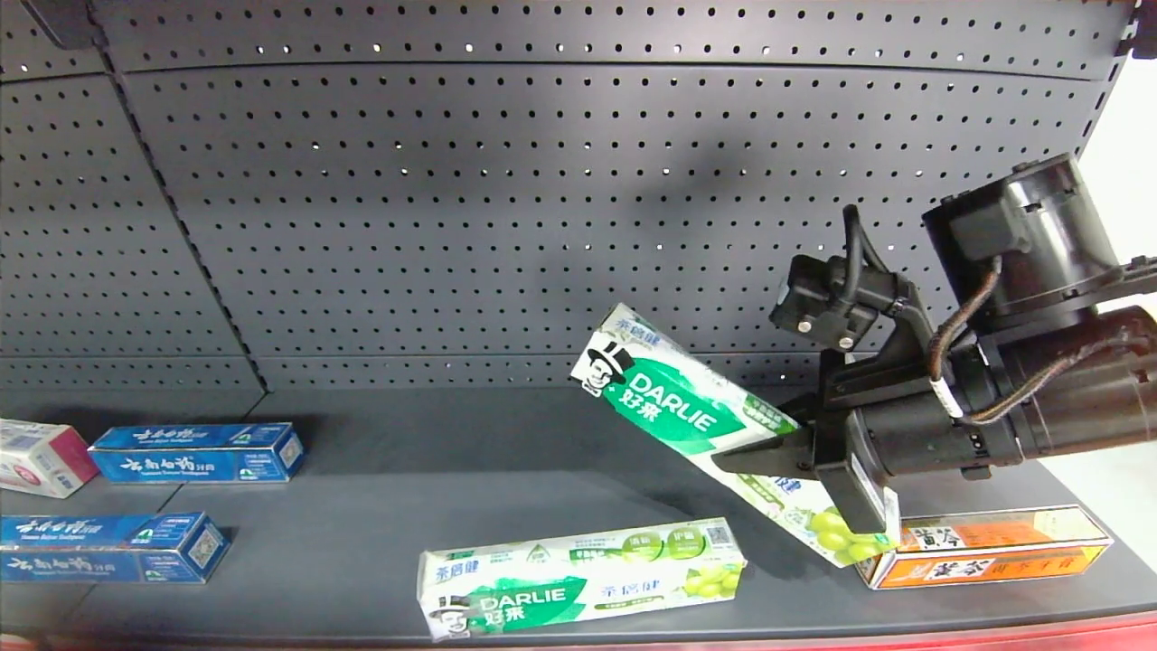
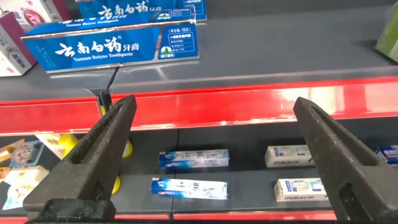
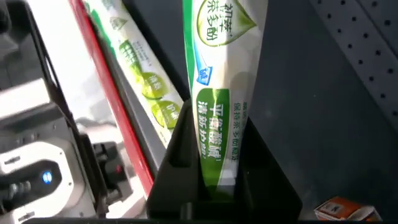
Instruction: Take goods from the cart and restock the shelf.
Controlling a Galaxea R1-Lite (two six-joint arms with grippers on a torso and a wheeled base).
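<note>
My right gripper [image 1: 809, 479] is shut on a green and white toothpaste box [image 1: 687, 411], held tilted above the dark shelf board [image 1: 434, 470], its far end raised toward the pegboard back. The right wrist view shows the same box [image 3: 217, 93] clamped between the black fingers [image 3: 180, 143]. A second green and white toothpaste box [image 1: 578, 579] lies flat near the shelf's front edge, and appears in the right wrist view [image 3: 140, 81]. My left gripper [image 2: 211, 162] is open, below the red shelf edge [image 2: 199, 102], with nothing between its fingers.
Blue toothpaste boxes [image 1: 199, 452] [image 1: 108, 547] and a pink and white box [image 1: 41, 457] lie at the shelf's left. An orange box [image 1: 985, 547] lies at the right front, under my right gripper. Lower shelves hold more small boxes [image 2: 193, 160].
</note>
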